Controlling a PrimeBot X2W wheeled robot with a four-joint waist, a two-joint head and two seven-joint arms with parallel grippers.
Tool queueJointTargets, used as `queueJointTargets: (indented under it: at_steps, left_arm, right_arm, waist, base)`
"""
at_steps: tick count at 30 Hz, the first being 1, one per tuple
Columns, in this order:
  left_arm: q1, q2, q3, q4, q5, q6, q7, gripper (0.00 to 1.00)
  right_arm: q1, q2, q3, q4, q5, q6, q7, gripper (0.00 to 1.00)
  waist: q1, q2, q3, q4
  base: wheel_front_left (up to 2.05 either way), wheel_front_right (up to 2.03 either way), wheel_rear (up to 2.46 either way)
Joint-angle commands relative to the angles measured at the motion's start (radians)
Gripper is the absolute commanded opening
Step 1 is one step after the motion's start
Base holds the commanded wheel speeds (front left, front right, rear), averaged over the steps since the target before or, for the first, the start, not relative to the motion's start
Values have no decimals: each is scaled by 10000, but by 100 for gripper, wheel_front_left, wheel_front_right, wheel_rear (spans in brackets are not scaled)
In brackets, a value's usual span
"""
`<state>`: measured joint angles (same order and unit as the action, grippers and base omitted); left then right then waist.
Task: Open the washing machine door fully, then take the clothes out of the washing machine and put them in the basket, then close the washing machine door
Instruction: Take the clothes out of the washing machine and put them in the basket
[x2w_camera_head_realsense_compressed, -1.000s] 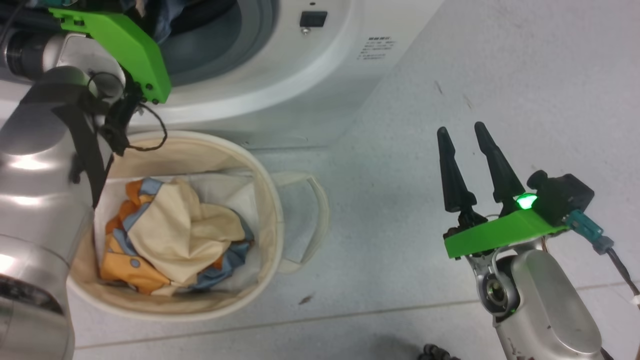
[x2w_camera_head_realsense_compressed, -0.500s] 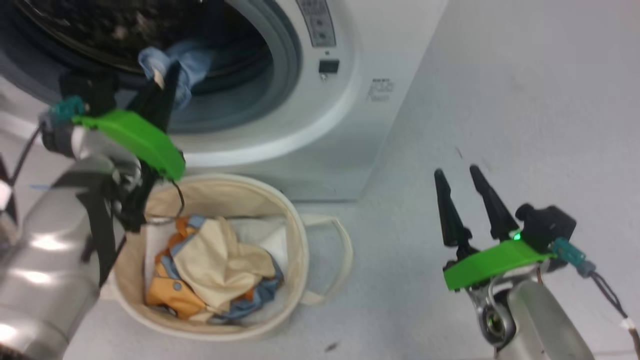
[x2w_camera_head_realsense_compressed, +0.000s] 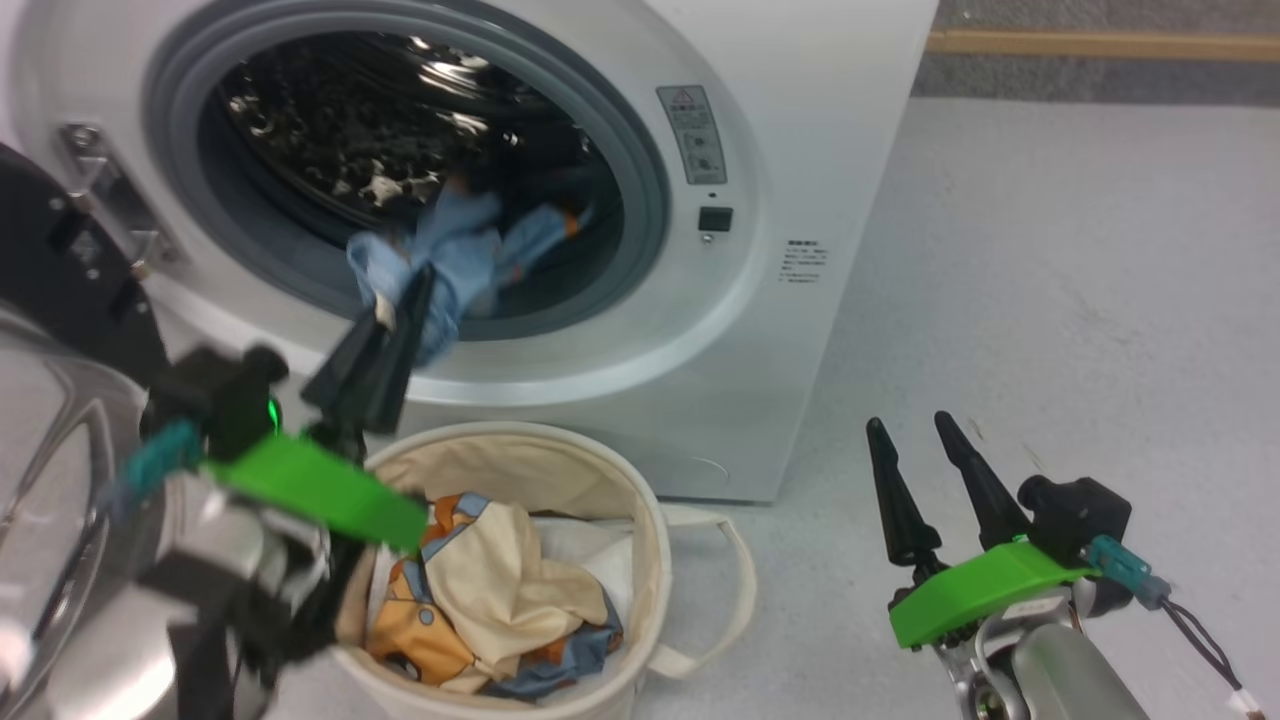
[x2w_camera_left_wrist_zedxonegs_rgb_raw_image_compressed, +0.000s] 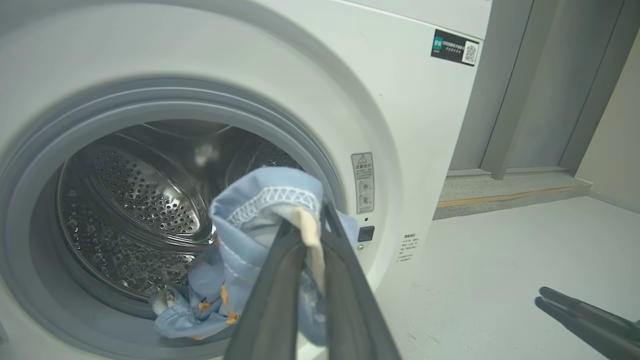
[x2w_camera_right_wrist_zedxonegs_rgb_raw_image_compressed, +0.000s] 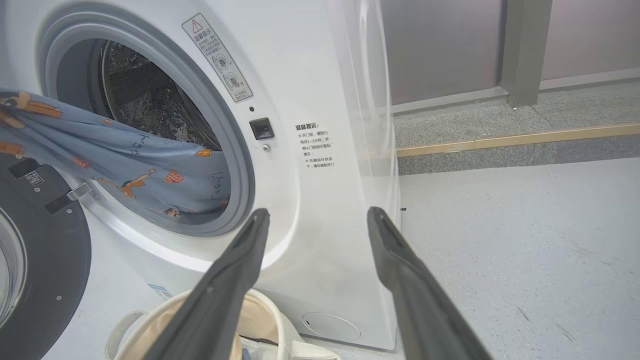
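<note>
Grey floor fronts the washing machine, its door open; my left end effector is clamped, seemingly tight, on the blue garment trailing from the drum; my right end effector hangs spread and empty near the basket.

Pale speckled floor meets a wooden threshold strip.

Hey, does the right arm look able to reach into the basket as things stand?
Probably yes: the right gripper is open and empty, bare floor lies between it and the basket, whose top is open on that side.
</note>
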<state>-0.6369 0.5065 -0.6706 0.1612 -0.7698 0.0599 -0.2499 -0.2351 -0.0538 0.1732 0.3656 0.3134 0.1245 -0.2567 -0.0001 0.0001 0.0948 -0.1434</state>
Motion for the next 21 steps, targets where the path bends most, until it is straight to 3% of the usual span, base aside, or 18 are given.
queueJointTargets:
  at_steps: [1, 7, 12, 18, 21]
  left_arm:
    - [-98, 587, 593, -927, -4, 260, -46, 0]
    - [1228, 1302, 765, -3623, -176, 1238, 427, 0]
    - [1899, 1529, 553, -3755, -129, 1653, 731, 0]
    - [2280, 1104, 109, -2050, -509, 1221, 718, 0]
    - [2286, 610, 11, -612, -934, 743, 594, 0]
  right_arm:
    - [-86, 36, 209, -247, -65, 62, -51, 100]
    - [-52, 36, 299, -152, -50, 62, -51, 100]
    - [-127, 36, 436, -129, -66, 62, -51, 100]
    - [-240, 36, 380, -178, -152, 62, -51, 100]
    - [-329, 36, 366, -229, -178, 62, -51, 100]
  waist:
    - [1, -1, -142, 135]
    - [1, -1, -248, 217]
    - [1, -1, -204, 138]
    - [1, -1, 46, -7]
    - [1, -1, 251, -114]
  base:
    - [0, 0, 0]
    - [0, 0, 0]
    - [0, 0, 0]
    - [0, 0, 0]
    - [0, 0, 0]
